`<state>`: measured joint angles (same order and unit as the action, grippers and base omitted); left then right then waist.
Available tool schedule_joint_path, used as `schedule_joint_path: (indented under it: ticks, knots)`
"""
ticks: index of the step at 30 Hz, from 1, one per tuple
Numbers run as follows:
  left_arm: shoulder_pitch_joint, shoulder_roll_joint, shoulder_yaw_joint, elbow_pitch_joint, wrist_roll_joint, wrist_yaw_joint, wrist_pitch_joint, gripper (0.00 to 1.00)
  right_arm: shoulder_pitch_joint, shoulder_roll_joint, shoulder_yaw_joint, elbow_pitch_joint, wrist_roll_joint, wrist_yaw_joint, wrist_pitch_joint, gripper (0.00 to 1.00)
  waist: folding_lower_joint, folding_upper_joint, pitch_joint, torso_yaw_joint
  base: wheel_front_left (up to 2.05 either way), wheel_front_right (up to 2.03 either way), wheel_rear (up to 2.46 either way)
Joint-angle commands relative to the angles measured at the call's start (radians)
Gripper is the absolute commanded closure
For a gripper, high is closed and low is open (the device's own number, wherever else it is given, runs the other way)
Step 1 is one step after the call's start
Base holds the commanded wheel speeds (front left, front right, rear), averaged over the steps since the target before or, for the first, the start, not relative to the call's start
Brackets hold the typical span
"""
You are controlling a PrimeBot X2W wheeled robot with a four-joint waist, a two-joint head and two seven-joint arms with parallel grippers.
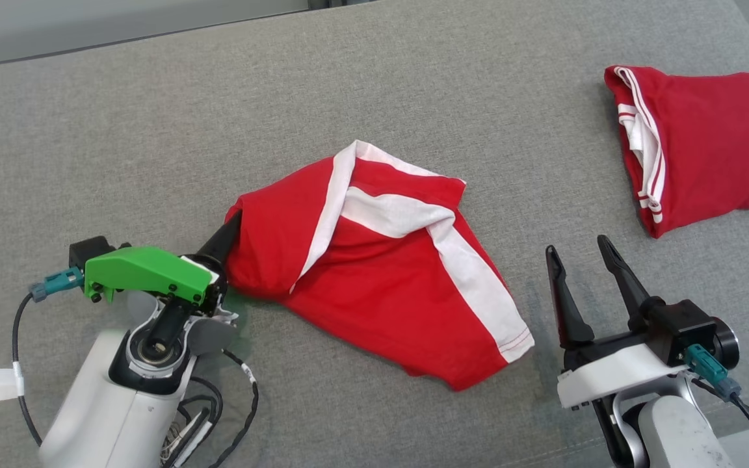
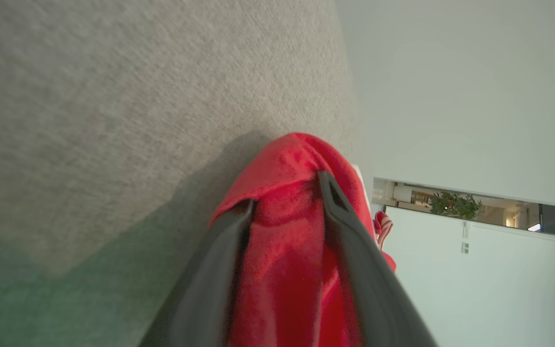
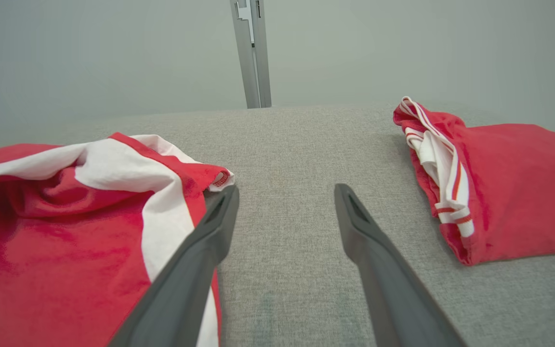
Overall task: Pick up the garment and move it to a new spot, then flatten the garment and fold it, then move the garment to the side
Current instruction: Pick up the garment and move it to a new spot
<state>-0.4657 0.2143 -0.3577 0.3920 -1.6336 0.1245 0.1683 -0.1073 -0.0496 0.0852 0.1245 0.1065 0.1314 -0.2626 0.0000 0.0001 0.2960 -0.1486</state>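
1. Surveying the grey padded surface (image 1: 153, 130) from beside the robot, I found the garment (image 1: 381, 273), red with white bands, lying crumpled at its centre and not yet flattened.
2. Long axis: it ran from 10 o'clock to 4 o'clock across the head view. It was bunched at the 9 o'clock end and tapered to a hemmed corner at 4 o'clock.
3. The left gripper (image 2: 286, 192) was at that 9 o'clock bunch, fingers aimed towards 1 o'clock, with red cloth filling the moderate gap between them. Whether they pinched it or merely straddled it could not be told.
4. The right gripper (image 1: 576, 245) had its fingers spread wide with nothing between them. The hemmed corner lay near, at about 8 o'clock of its fingertips.
5. Judgement: the left arm was the nearer, already in contact. The right was placed to reach the opposite end, so spreading would pull along the long axis.
6. Count: two garments, one crumpled and one folded garment (image 1: 706, 143) well apart at 2 o'clock; two grippers; four fingers.
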Motion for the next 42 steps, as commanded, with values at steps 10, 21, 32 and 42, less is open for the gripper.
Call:
schedule_joint_path:
  ticks: [10,21,32,42]
  knots:
    - [0.018,0.058,-0.044,0.061,0.238,-0.162,-0.258,0.00,0.035,-0.002,-0.011,0.017,-0.012,-0.001,-0.003,0.00,0.0000,-0.0001,-0.075,0.048,0.00,0.00,0.00]
    - [0.361,0.076,0.164,-0.170,0.672,-0.105,-0.432,0.00,0.133,-0.002,-0.082,0.000,-0.054,-0.001,-0.003,0.00,0.0000,-0.0001,-0.204,0.094,0.00,0.00,0.00]
    - [0.717,-0.125,0.449,-0.319,1.180,-0.174,-0.433,0.00,0.220,-0.002,-0.178,-0.013,-0.075,-0.001,-0.003,0.00,0.0000,-0.0001,-0.298,0.118,0.00,0.00,0.00]
    - [0.720,-0.162,0.525,-0.326,1.290,-0.238,-0.433,0.00,0.226,-0.002,-0.195,0.002,-0.059,-0.001,-0.003,0.00,0.0000,-0.0001,-0.300,0.137,0.00,0.00,0.00]
